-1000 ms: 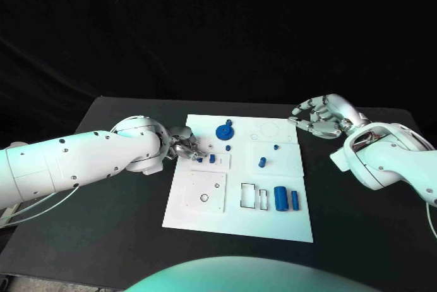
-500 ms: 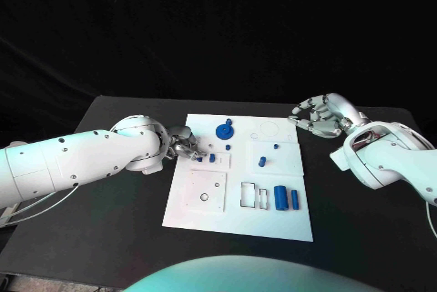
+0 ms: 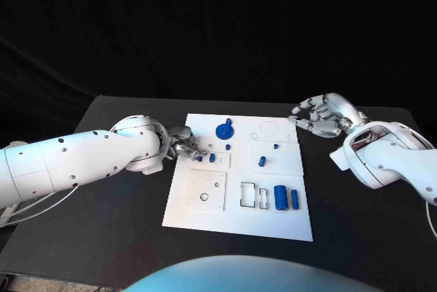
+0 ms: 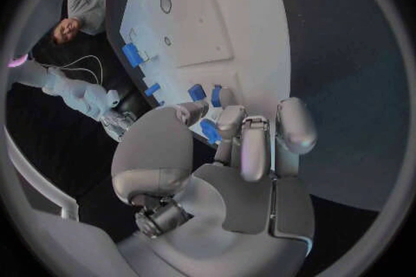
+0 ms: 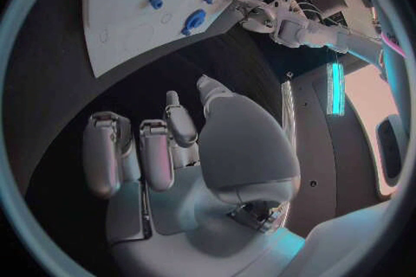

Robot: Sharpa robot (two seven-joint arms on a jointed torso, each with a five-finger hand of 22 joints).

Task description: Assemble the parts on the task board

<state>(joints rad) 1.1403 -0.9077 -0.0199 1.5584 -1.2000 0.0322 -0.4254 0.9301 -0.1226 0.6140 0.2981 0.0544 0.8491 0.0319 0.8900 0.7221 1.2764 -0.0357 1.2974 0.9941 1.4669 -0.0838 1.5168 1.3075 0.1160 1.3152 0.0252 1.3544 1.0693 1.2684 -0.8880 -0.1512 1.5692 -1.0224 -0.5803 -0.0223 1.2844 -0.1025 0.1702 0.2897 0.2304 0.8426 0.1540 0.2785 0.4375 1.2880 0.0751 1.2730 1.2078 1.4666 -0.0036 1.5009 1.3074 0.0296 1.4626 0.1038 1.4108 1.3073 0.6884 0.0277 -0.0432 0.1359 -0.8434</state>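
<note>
At the left edge of the task board [image 3: 239, 224], just left of frame centre in the head view, a small blue part [image 4: 210, 131] is pinched in the fingertips of the left hand [image 3: 185, 146], beside one other small blue piece on a raised rectangular plate. A seat is probably being sought; the part should be kept upright and lowered gently, without the neighbour being nudged. At the right of the frame, the right hand [image 3: 324, 117] is held clenched on nothing, off the board's corner. Two blue cylinders [image 3: 287, 198] are seen lower right.
</note>
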